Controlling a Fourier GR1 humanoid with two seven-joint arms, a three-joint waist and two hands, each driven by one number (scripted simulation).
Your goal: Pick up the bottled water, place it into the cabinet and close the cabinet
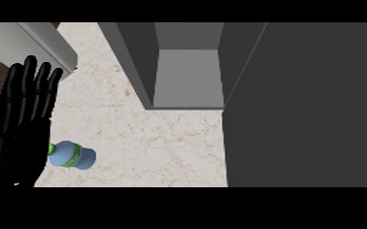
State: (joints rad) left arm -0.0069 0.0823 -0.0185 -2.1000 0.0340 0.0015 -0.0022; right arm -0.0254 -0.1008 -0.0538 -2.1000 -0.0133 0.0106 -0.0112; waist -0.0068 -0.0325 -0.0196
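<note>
The bottled water (72, 155) stands upright on the pale marble counter (143, 136) at the lower left, a blue bottle with a green band. My left hand (27, 111) stands open at the left edge, fingers straight up, its palm just left of the bottle and partly covering its cap end. The grey cabinet (188, 77) stands open at the top middle, its inner shelf bare. Its dark door (297, 106) is swung out and fills the right side. My right hand does not show.
A light grey box-like object (43, 46) sits at the upper left corner of the counter, just behind my left hand's fingertips.
</note>
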